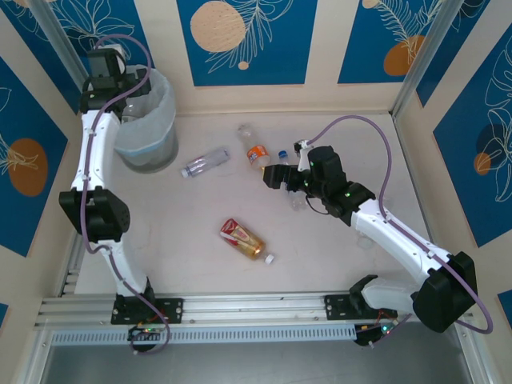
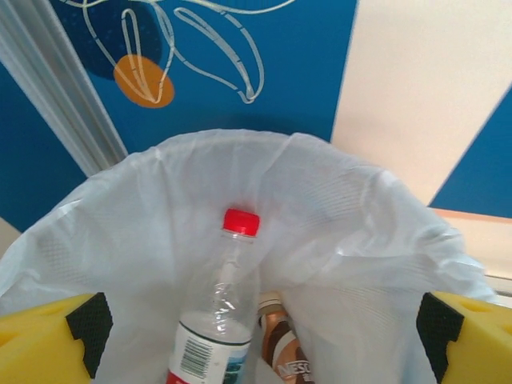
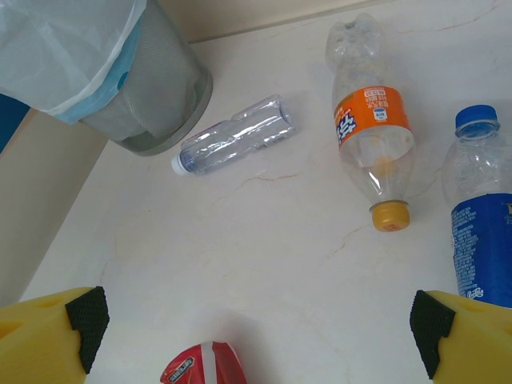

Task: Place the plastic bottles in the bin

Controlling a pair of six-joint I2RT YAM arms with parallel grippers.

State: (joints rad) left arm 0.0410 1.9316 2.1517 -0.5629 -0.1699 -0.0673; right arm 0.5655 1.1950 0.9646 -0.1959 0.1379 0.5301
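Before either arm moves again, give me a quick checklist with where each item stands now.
1. Open left hand above the bin: ok.
2. In the bin, red-capped bottle clear of the fingers: ok.
3. Open, empty right hand: ok.
4. Bottle-free table: not ok; orange-label bottle, blue-label bottle, clear bottle and red-yellow bottle are on it.
5. Whether the blue-label bottle stands or lies: it lies.

The pale, marble-veined worktop (image 3: pixel 240 264) looks smooth, with a faint sheen. The round grey bin (image 3: pixel 160 92) has a matt, finely textured wall and is lined with a thin, crinkled translucent white plastic bag (image 2: pixel 360 232). The clear plastic orange-labelled bottle (image 3: pixel 372 132) is glossy and dented.
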